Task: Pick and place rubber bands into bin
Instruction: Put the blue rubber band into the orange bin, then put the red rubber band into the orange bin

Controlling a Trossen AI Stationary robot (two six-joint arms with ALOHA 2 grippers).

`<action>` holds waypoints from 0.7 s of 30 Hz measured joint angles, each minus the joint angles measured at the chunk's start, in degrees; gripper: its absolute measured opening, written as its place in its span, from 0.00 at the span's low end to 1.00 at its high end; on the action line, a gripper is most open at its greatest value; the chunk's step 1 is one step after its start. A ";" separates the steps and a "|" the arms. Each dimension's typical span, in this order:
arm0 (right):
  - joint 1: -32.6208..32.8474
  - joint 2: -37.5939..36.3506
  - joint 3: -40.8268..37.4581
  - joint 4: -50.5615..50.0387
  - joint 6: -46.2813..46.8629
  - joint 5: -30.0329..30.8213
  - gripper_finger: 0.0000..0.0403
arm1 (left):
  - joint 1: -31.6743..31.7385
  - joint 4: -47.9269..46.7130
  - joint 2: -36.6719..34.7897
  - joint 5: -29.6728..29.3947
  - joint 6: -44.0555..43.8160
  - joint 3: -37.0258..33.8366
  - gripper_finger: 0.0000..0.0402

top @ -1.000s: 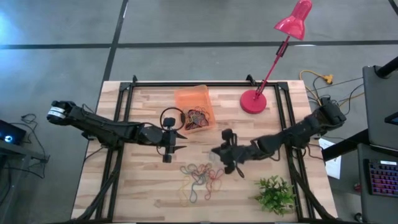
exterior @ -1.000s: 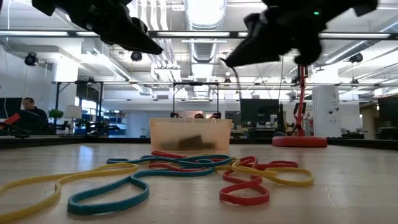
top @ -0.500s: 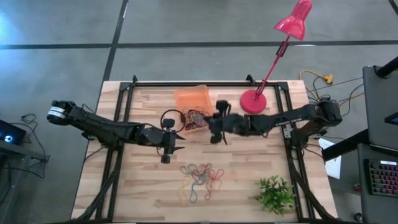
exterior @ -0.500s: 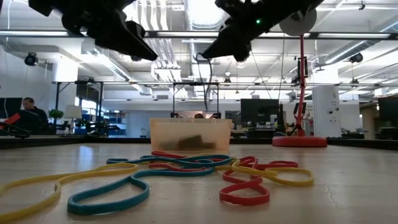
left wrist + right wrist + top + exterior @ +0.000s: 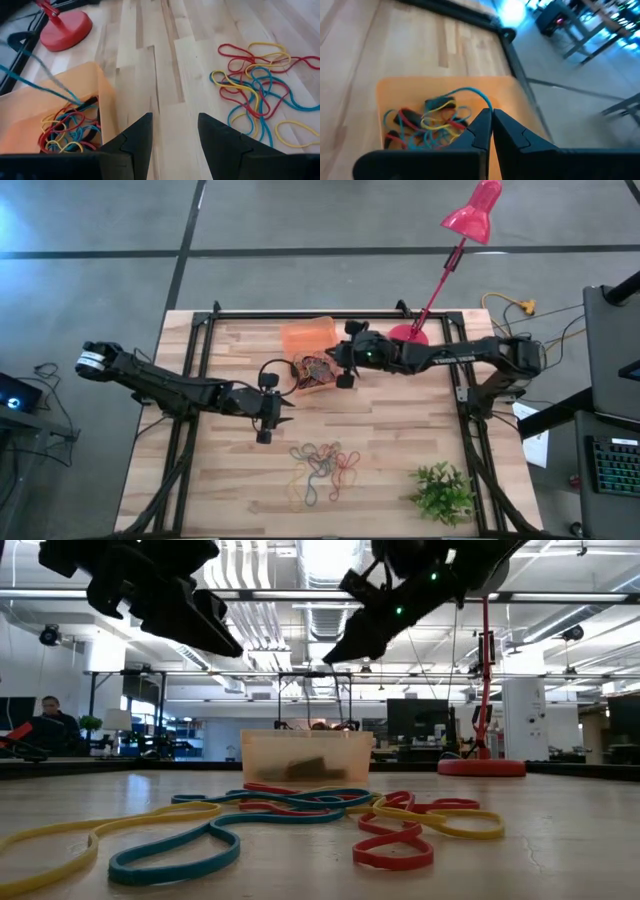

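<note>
We are seeing the red lamp base (image 5: 407,338) standing beside the bin (image 5: 312,346); right gripper (image 5: 342,368) hanging over it, clamped on a blue rubber band (image 5: 470,94); left gripper (image 5: 288,408) waiting apart, near loose rubber bands (image 5: 322,470) on the worktop (image 5: 230,480)

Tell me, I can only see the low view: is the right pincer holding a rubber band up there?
Observer: Yes. The right wrist camera shows the right pincer shut on a thin blue rubber band.
Operator: Is it over the box?
Observer: Seen from above, it hangs over the small translucent orange plastic bin.
Operator: What's inside the box?
Observer: A tangle of red, yellow and blue bands lies on its floor.
</note>
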 joint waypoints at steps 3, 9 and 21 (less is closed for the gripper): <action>-0.77 2.77 -0.04 2.03 0.10 -1.46 0.02 | 0.00 -0.03 -0.02 0.00 0.00 0.00 0.35; -1.84 8.17 1.18 3.64 0.42 -1.61 0.02 | 0.00 -4.52 -0.53 -0.17 -1.55 0.00 0.35; -4.46 10.55 3.77 2.42 6.37 -8.02 0.10 | 0.00 -9.42 -1.99 -1.51 -4.94 -0.85 0.35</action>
